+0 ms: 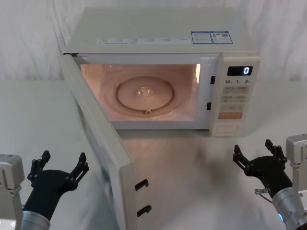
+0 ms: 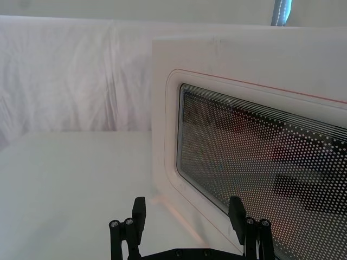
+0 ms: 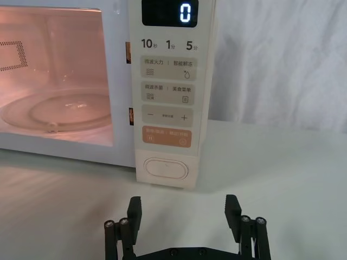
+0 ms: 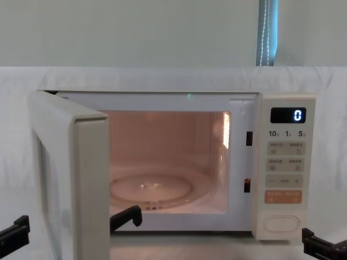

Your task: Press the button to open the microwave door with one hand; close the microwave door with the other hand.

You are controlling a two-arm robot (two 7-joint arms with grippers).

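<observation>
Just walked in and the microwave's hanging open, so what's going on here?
The large cream microwave door with the dark window stands swung wide open, cavity lit. The black two-finger left gripper hovers open beside the door's outer face, not touching it. The right gripper hangs open in front of the wide cream pill-shaped button, clear of it. Nothing is held.

One microwave (image 1: pixel 163 43) stands on the table (image 1: pixel 29 124), with one door (image 1: pixel 103 143), one turntable (image 1: pixel 144 96) inside, one display (image 3: pixel 169 13), one orange key (image 3: pixel 167 136), one button (image 3: pixel 166 169) below it. Two grippers: left (image 1: pixel 59 166), right (image 1: pixel 257 153).
</observation>
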